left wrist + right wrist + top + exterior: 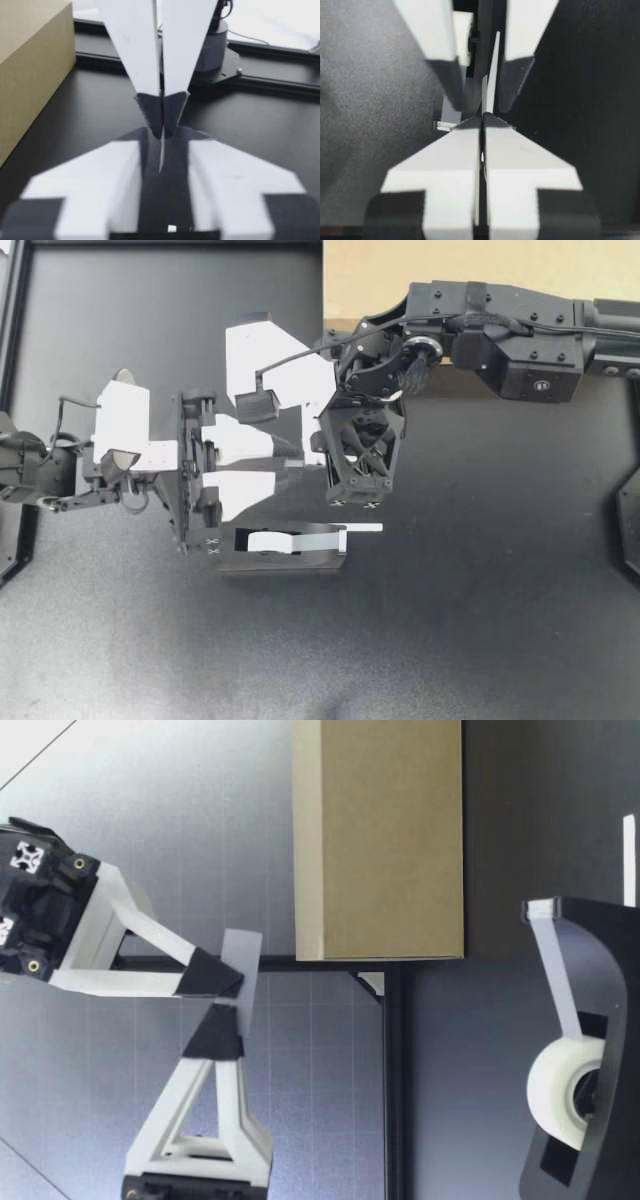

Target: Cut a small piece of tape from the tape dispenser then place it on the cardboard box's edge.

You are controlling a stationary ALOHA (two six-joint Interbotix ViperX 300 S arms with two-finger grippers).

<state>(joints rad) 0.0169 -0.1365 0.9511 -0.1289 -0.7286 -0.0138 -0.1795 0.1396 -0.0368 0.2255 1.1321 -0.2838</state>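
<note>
While right jaws clamp tape piece [245, 952], left jaws stand apart around it.

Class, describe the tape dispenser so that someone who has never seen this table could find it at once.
Find the black table with the tan cardboard box at one edge. Nearer the middle stands the tape dispenser: a black, curved stand, the only thing there carrying a white roll of tape.
</note>
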